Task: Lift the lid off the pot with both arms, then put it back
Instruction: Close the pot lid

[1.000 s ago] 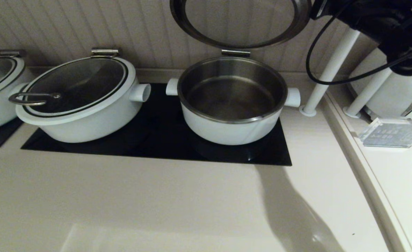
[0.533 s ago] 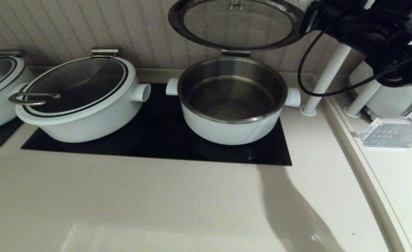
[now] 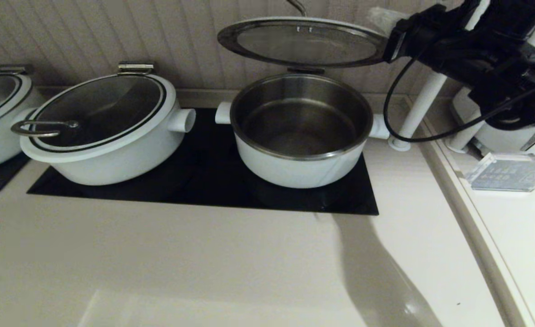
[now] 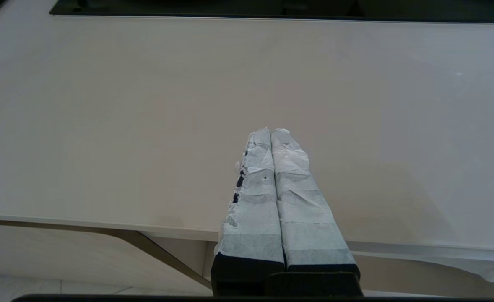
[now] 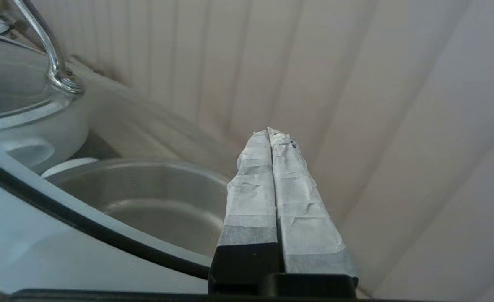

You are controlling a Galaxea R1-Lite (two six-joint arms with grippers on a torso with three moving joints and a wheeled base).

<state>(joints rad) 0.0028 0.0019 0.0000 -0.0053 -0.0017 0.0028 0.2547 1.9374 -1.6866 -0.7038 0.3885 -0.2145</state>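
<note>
Ribbed pale panelling backs a smooth beige counter (image 3: 204, 263) with a glossy black hob (image 3: 213, 181) set into it. On the hob I see the pot (image 3: 300, 131), round and white outside, brushed steel inside, with stubby cylindrical side handles, open to the air. Its lid (image 3: 301, 42), a glass disc with a dark steel-edged rim, hangs above the pot near the wall, tilted up steeply and clear of the rim, hinged at the back as far as I can judge. My right arm (image 3: 476, 54), black with looping cable, reaches in from the right beside the lid's edge. In the right wrist view the right gripper (image 5: 271, 133) has its taped, crinkled whitish fingers pressed together on nothing; the lid's white rim and black ring pass just beside the gripper's base, and I cannot tell whether they touch. My left gripper (image 4: 271, 132) hovers over bare counter near its front edge, its fingers together too, well apart from the pot. Left of the pot sits a wider white pot (image 3: 106, 131) under a glass lid with a wire loop handle.
</note>
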